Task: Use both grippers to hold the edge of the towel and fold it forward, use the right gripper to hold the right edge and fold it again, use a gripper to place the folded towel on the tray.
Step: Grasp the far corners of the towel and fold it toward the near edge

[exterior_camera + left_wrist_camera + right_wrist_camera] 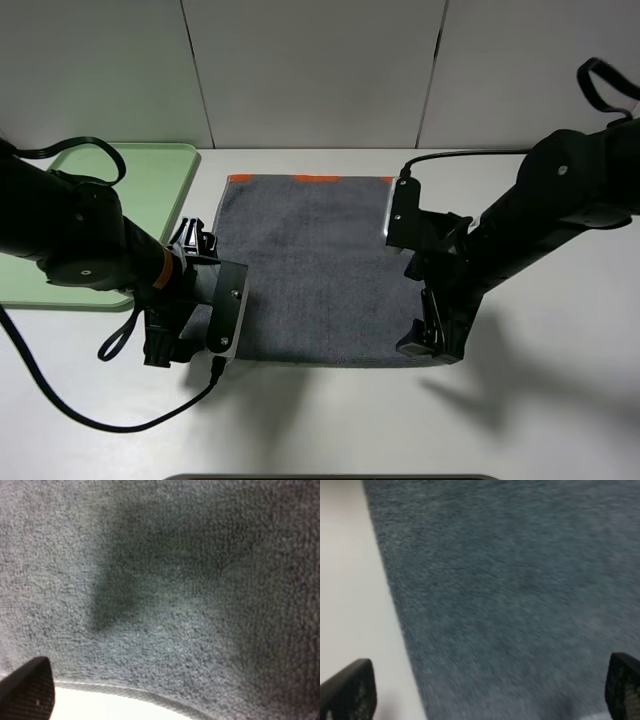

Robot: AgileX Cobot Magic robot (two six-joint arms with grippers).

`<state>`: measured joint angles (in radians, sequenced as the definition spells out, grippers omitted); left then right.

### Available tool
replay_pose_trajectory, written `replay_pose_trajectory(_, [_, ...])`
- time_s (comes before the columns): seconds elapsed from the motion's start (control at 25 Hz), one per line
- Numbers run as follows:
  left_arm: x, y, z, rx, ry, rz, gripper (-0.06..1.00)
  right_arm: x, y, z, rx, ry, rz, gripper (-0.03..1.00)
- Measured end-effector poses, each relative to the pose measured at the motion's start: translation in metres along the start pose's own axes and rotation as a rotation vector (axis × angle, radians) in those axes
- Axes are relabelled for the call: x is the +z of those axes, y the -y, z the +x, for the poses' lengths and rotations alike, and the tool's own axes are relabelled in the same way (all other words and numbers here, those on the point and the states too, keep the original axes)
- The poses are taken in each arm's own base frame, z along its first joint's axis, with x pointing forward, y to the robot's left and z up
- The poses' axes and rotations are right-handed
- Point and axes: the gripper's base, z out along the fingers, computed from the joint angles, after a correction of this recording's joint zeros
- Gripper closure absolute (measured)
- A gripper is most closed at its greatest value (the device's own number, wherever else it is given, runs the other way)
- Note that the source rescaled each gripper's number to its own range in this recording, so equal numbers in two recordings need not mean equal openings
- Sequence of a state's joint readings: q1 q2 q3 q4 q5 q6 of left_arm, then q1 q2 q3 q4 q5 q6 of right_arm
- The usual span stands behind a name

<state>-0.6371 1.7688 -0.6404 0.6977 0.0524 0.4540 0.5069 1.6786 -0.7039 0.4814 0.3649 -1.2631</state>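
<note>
Scanning leftward first, we find the tray (150, 165) at ten o'clock of the flat towel (305, 265). Left gripper (162, 348) at its eight o'clock corner: its fingers are spread wide. Right gripper (428, 342) at four o'clock; its wrist view shows fingers (350, 695) spread astride the edge.

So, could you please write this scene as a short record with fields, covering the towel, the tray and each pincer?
towel: dark grey, flat and unfolded on the white table, orange stripe at the far edge
tray: pale green, far left, left of the towel; the towel is not on it
left pincer: low at the towel's near left corner; only one fingertip shows, but it is open
right pincer: low at the near right corner, open, one fingertip over the table, the other over the towel
stage: first fold not yet done
</note>
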Motion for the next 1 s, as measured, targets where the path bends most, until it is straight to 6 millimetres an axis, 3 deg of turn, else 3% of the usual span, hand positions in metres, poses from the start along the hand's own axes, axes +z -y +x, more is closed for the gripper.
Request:
replay_pose_trajectory(0.4, [0.000,0.000,0.000,0.000,0.001,0.000,-0.02,0.033,-0.004,0.008,0.003,-0.070,-0.049,-0.03])
replay_pose_trajectory(1.0, [0.000,0.000,0.000,0.000,0.001,0.000,0.00,0.037,-0.002,0.010,-0.039,-0.082,-0.029,-0.03])
